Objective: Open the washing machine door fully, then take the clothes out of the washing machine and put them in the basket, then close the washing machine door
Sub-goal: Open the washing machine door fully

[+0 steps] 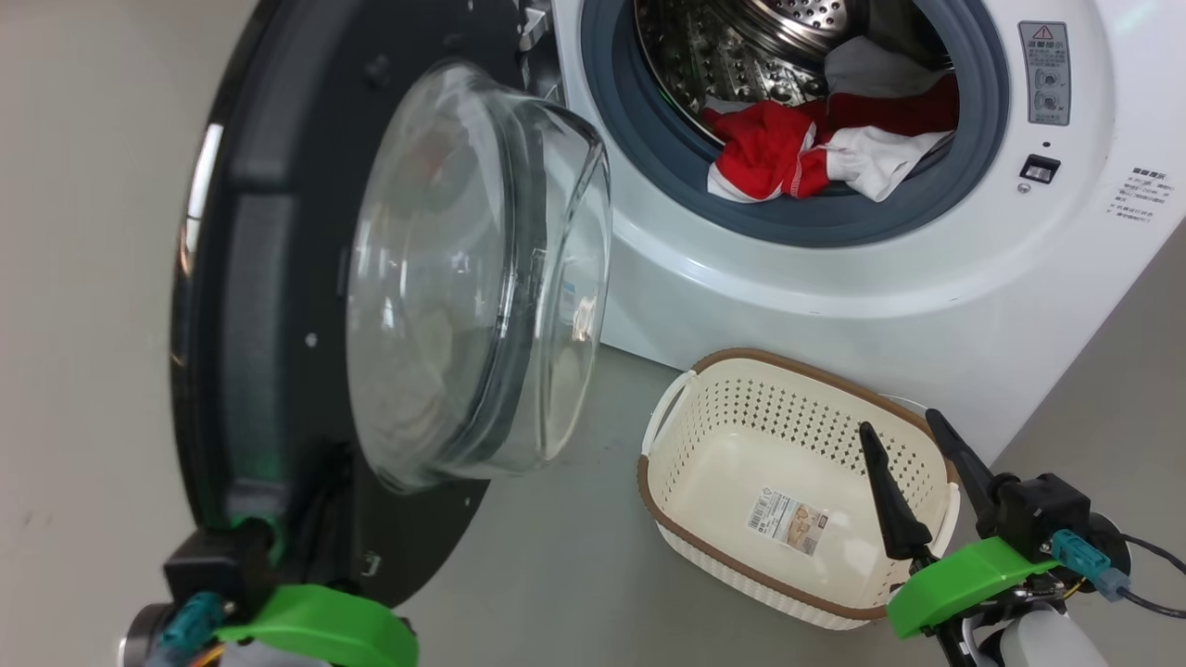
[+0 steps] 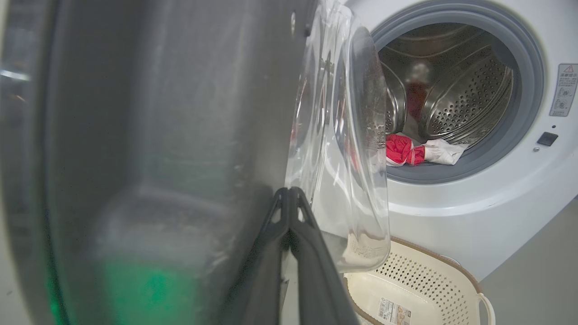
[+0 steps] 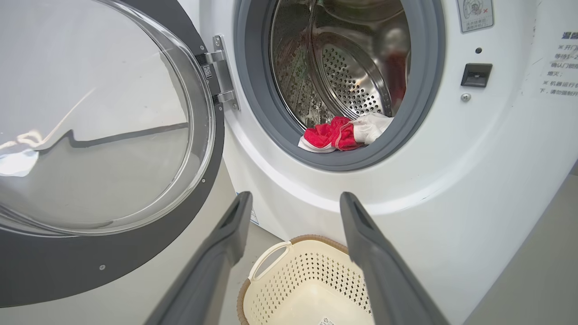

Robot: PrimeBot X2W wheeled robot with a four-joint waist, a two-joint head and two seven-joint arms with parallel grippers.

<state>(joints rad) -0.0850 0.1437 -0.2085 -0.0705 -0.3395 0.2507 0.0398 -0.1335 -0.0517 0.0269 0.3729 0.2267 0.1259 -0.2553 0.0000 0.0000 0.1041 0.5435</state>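
The washing machine door stands swung out to my left, its black rim seen at a slant and its clear glass bowl bulging toward the machine. Behind it, the white washing machine shows its round mouth. Red and white clothes lie heaped at the front of the perforated steel drum, spilling onto the lower part of the grey rubber ring.

On the floor just in front of the machine, below the mouth, sits the cream basket with its brown rim, a sticker on its bottom.

My left pincer is clenched, fingers pressed together with nothing between them, lying close along the door's dark inner face beside the glass bowl; I cannot tell whether they touch it. My right pincer is spread wide and holds nothing, hovering above the basket's near right corner with its fingers pointing toward the machine.
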